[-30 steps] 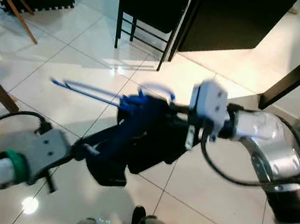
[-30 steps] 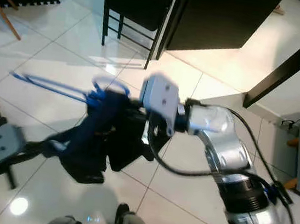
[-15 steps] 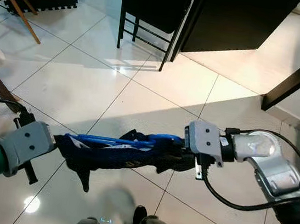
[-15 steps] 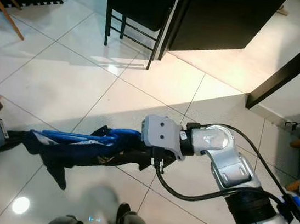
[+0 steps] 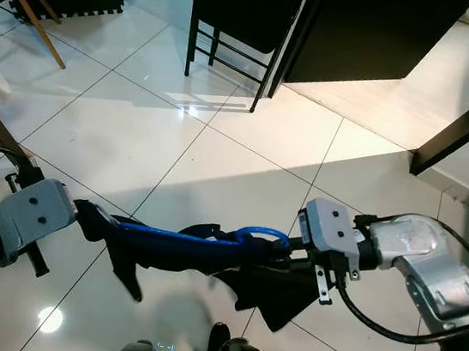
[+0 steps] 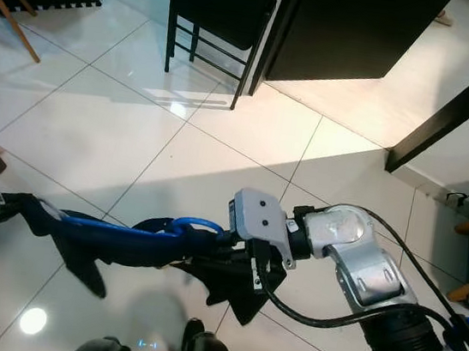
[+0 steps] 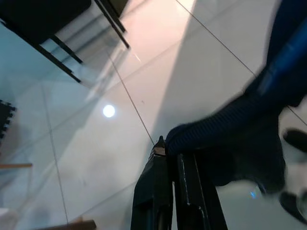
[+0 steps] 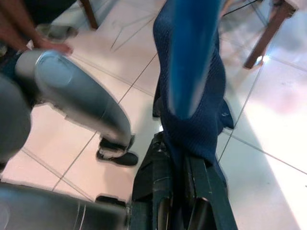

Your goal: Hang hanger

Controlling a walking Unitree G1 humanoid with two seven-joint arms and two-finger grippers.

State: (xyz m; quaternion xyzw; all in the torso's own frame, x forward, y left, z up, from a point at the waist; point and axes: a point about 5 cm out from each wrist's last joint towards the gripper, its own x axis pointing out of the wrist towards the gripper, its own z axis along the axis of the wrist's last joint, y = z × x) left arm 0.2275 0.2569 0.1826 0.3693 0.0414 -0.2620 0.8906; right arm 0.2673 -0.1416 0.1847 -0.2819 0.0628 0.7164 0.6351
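Between both grippers' fingers (image 7: 158,191) stretches the garment-draped blue hanger (image 5: 179,237).

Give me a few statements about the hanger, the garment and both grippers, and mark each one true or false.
1. The blue hanger is held level between the two grippers. True.
2. The dark garment lies flat on the floor. False: it hangs from the hanger, above the tiles.
3. The left gripper is shut on dark blue fabric. True.
4. The right gripper is open, away from the garment. False: its fingers are closed on the fabric.
5. A black chair stands ahead. True.
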